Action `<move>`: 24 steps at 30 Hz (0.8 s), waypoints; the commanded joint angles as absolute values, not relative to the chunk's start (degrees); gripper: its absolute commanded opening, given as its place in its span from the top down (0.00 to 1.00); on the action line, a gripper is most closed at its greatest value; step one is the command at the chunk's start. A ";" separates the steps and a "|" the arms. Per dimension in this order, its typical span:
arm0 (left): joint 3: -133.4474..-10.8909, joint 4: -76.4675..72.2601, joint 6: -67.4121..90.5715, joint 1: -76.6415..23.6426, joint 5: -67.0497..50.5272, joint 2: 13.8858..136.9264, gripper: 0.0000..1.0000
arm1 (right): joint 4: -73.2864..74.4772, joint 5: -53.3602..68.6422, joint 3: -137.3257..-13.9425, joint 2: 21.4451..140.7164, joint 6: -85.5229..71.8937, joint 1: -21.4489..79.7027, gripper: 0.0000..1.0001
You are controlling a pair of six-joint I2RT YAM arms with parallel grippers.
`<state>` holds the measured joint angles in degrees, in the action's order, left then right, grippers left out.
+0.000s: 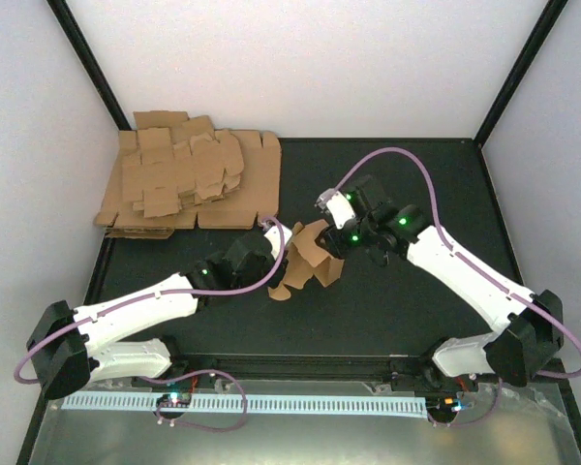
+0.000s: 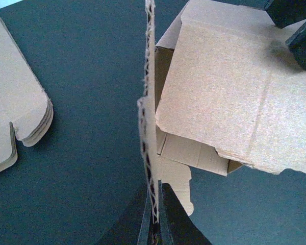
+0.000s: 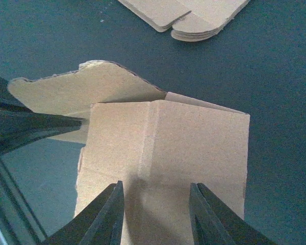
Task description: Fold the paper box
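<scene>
Standing half-folded, the paper box (image 1: 310, 260) (plain brown) has raised flaps.

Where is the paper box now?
Top view: the paper box is centred between the left gripper and right gripper, off the near right corner of the cardboard pile.

paper box (image 1: 310, 257) | plain brown cardboard | partly folded, flaps upright | middle of table (image 1: 368, 310)
</scene>
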<state>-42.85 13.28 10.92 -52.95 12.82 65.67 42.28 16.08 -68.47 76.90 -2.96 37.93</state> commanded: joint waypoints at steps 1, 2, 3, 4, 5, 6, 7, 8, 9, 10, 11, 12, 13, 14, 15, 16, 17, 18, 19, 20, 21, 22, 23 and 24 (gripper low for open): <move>-44.91 13.97 10.20 -52.91 11.96 65.04 0.98 | 46.26 5.95 -70.55 77.93 -2.03 41.15 0.61; -44.91 13.97 10.18 -52.91 11.88 65.04 0.99 | 46.66 3.46 -70.64 77.83 -2.13 41.63 0.60; -44.98 13.97 10.19 -52.91 11.87 65.04 0.99 | 46.81 1.18 -70.66 77.65 -2.21 42.05 0.59; -45.00 13.97 10.20 -52.91 11.79 65.05 0.99 | 47.01 -0.78 -70.66 77.61 -2.16 42.43 0.58; -44.97 13.96 10.18 -52.91 11.78 65.04 0.99 | 47.39 -3.07 -70.81 77.74 -2.15 42.92 0.58; -45.00 13.93 10.19 -52.91 11.78 65.08 0.98 | 47.73 -5.08 -70.96 77.92 -2.11 43.36 0.57; -45.00 13.97 10.07 -52.91 11.78 65.02 0.98 | 47.97 -6.82 -71.01 78.14 -2.07 43.75 0.57; -44.99 13.97 10.08 -52.91 11.80 64.97 0.98 | 48.17 -8.07 -71.08 78.47 -1.91 44.13 0.57; -44.98 13.97 10.04 -52.91 11.84 64.98 0.98 | 48.55 -9.23 -71.22 78.75 -1.81 44.50 0.57; -45.01 13.91 10.02 -52.91 11.81 64.95 0.98 | 48.81 -10.36 -71.39 79.09 -1.76 44.95 0.57; -45.08 13.97 10.01 -52.91 11.80 64.95 0.98 | 49.12 -11.50 -71.51 79.36 -1.62 45.41 0.56; -45.14 14.00 9.94 -52.91 11.78 64.93 0.98 | 49.39 -12.72 -71.73 79.71 -1.55 46.03 0.54; -45.17 13.91 9.93 -52.91 11.70 64.89 0.98 | 49.58 -14.04 -71.86 79.91 -1.44 46.75 0.53; -45.16 13.94 9.91 -52.91 11.64 64.94 0.98 | 49.76 -15.51 -71.97 80.05 -1.31 47.34 0.52; -45.15 13.97 9.98 -52.91 11.56 64.95 0.99 | 49.79 -16.81 -72.05 80.25 -1.20 47.98 0.51; -45.17 13.96 10.02 -52.91 11.52 64.95 0.99 | 49.78 -17.85 -72.07 80.43 -1.18 48.58 0.49; -45.13 13.97 10.06 -52.91 11.44 65.00 0.99 | 49.89 -19.37 -72.15 80.61 -1.10 49.08 0.47; -45.16 13.97 10.10 -52.91 11.43 64.91 0.98 | 49.96 -21.09 -72.23 80.86 -0.97 49.85 0.45; -45.10 13.97 10.11 -52.91 11.43 64.88 0.98 | 49.99 -23.00 -72.12 81.09 -0.70 50.62 0.45; -45.02 13.93 10.11 -52.91 11.43 64.80 0.98 | 49.94 -25.33 -72.08 81.47 -0.48 51.51 0.45; -45.08 13.85 10.11 -52.91 11.43 64.82 0.99 | 49.86 -27.51 -71.95 81.74 -0.21 52.77 0.42; -45.06 13.88 10.05 -52.91 11.38 64.79 0.98 | 49.58 -29.43 -71.65 81.88 0.13 53.56 0.39; -45.07 13.89 10.02 -52.91 11.34 64.72 0.99 | 49.19 -31.57 -71.25 81.99 0.53 54.47 0.36; -45.03 13.89 10.02 -52.91 11.29 64.64 0.98 | 48.62 -33.25 -70.86 82.12 1.11 55.16 0.36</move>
